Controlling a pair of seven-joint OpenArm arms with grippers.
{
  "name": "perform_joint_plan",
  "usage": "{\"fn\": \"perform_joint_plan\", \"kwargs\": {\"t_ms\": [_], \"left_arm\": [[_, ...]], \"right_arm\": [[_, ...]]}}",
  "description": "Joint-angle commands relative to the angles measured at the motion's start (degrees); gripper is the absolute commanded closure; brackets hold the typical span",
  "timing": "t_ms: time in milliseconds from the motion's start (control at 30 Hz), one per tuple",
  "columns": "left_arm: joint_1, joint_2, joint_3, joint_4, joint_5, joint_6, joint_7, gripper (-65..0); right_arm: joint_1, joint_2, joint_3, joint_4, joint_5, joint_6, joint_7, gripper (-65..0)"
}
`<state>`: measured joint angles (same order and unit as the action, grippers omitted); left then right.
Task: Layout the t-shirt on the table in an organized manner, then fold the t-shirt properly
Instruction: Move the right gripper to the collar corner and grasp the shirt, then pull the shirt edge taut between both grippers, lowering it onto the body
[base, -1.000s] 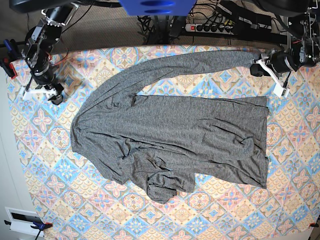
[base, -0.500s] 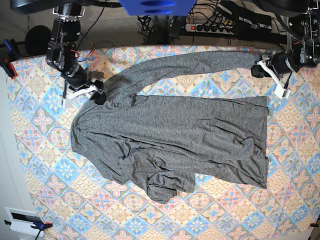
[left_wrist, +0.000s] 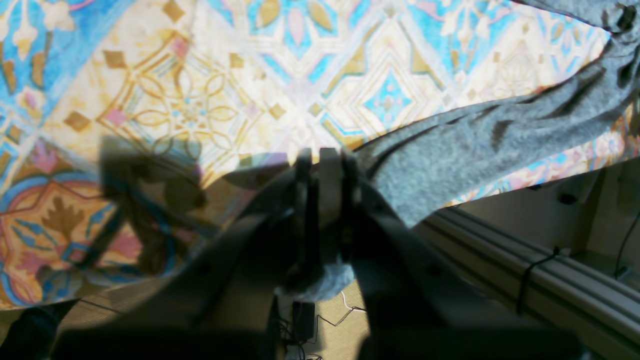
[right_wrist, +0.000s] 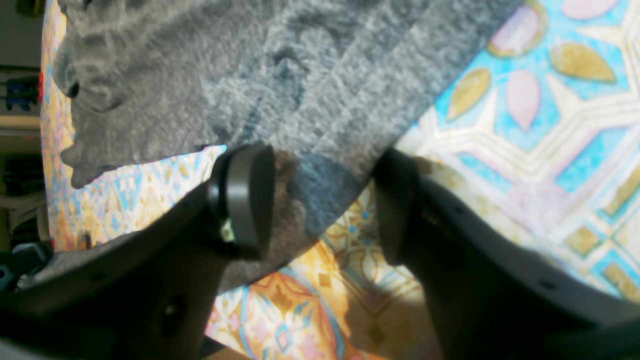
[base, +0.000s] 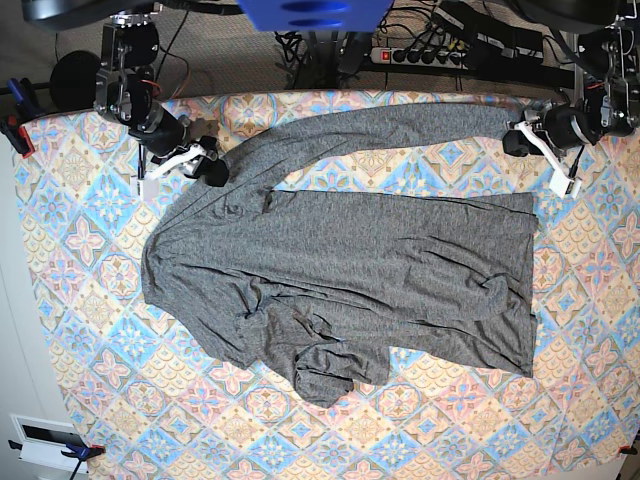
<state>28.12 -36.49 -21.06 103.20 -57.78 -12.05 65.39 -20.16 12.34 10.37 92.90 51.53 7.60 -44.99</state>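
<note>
t-shirt (base: 340, 270): heather dark-grey long-sleeved knit, spread across the middle of the table (base: 90, 330); body mostly flat with ripples, far sleeve stretched along the back edge, near sleeve bunched in a heap at the front.
handling: judged light, soft and limp; it will drape and sag from any pinch, drag on the cloth and crease easily. Not fragile.
right gripper (right_wrist: 320, 200): jaws wide, nothing held, low over the shoulder end of the far sleeve; grey fabric edge lies between and just beyond the fingertips (right_wrist: 250, 195).
right hold: judged best at the sleeve-shoulder fold directly under the jaws, pinching the doubled edge so one layer does not slip out.
bunched sleeve (base: 325, 365): well apart from both grippers, toward the front; needs pulling out before any fold.
left gripper (left_wrist: 325, 165): jaws pinched together on the cuff end of the far sleeve, cloth trailing away to its right and a little wad showing behind the fingers.
power strip (base: 425, 55): behind the table, beyond both arms; not in the way.
table edge: close under the left gripper in the wrist view, so a pulled cuff could slide off.
obstructions: none on the cloth between the grippers.
</note>
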Motion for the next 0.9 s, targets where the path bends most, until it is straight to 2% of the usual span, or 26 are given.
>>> {"fn": "perform_joint_plan", "kwargs": {"t_ms": [0,67,133,300,433,633,867], "left_arm": [[-0.1,-1.3,-0.8,0.8,-0.6,-0.1,-0.7,0.0],[-0.1,-1.4,-0.8,0.8,-0.6,-0.1,-0.8,0.0],[-0.1,-1.4,-0.9,0.8,-0.6,-0.1,-0.8,0.0],[-0.1,-1.4,-0.9,0.8,-0.6,-0.1,-0.8,0.0],[-0.1,-1.4,-1.2,0.8,-0.6,-0.1,-0.9,0.0],[-0.1,-1.1,-6.5,0.9,-1.0,-0.1,-0.9,0.0],[0.1,-0.3,-9.5,0.9,-1.0,-0.1,-0.7,0.0]], "right_arm": [[-1.2,1.0,0.0,-0.6,-3.9,-3.0,-3.2,-32.0],[-1.8,1.2,-1.1,-0.6,-3.9,-3.0,-3.2,-31.2],[-2.3,1.3,-2.7,-0.6,-3.9,-2.9,-3.2,-26.0],[-2.0,1.3,-4.6,-0.6,-3.9,-2.9,-2.7,-1.1],[-2.3,1.3,-4.6,0.2,-4.0,-2.9,-3.0,0.0],[-6.2,1.4,-4.3,5.5,-4.2,-2.9,-3.1,0.0],[-6.3,5.6,-4.3,11.6,-4.2,-2.9,-3.1,0.0]]}}
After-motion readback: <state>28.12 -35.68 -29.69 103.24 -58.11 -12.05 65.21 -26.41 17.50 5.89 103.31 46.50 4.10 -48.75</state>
